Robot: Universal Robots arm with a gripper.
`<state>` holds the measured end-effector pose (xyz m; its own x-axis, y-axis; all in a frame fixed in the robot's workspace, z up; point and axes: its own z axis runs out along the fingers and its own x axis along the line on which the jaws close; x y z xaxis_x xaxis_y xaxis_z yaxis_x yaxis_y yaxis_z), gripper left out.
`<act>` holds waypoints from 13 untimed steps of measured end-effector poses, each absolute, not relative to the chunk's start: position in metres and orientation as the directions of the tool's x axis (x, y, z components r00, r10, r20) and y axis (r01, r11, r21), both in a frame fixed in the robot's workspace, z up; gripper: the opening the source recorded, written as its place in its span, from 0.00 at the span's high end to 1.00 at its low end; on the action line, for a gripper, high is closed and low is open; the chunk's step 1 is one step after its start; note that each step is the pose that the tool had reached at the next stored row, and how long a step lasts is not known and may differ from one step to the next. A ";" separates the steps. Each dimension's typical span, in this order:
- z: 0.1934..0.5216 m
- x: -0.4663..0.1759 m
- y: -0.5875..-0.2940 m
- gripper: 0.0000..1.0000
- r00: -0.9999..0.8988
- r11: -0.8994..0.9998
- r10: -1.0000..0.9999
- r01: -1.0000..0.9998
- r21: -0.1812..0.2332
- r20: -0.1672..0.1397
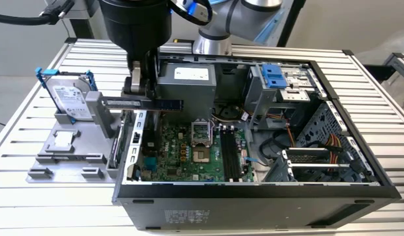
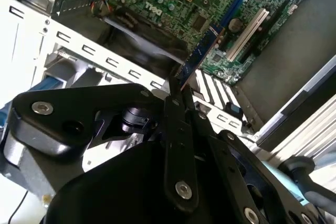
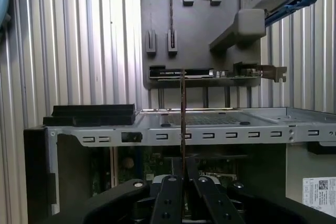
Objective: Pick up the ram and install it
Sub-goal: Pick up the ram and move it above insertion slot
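Slatted metal table (image 1: 18,130) under everything. At the exterior view's left sits a grey fixture tray (image 1: 70,162), with a hard drive (image 1: 70,101) in a blue bracket standing at its upper end. An open computer case (image 1: 254,196) takes up the centre and right of that frame.

Gripper (image 1: 139,92) hangs left of centre in the upper half, over the case's left wall. Its fingers are pinched narrow on the ram (image 1: 168,104). The ram sticks out sideways from the fingers and is held clear above the case. Its long axis runs level across the frame, and the free end points to the exterior view's right, over the upper edge of the motherboard (image 1: 182,157).

Black memory slots (image 1: 231,155) lie lower and further right, well apart from the stick.

In the first wrist view the ram (image 3: 182,108) shows edge-on as a thin line, so its faces can't be read. In the second wrist view a finger (image 2: 176,129) covers the gripped part, and the blue-edged free end (image 2: 202,53) is what shows. In the exterior view the ram's left end shows to the left of the gripper.
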<state>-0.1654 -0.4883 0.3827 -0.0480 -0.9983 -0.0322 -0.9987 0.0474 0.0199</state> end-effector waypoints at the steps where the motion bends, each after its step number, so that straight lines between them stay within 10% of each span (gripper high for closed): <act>1: 0.383 -0.164 -0.488 1.00 -0.048 0.047 -0.998 -0.999 0.020 -0.032; 13: 0.383 -0.146 -0.484 1.00 -0.048 0.047 -0.998 -0.999 0.020 -0.032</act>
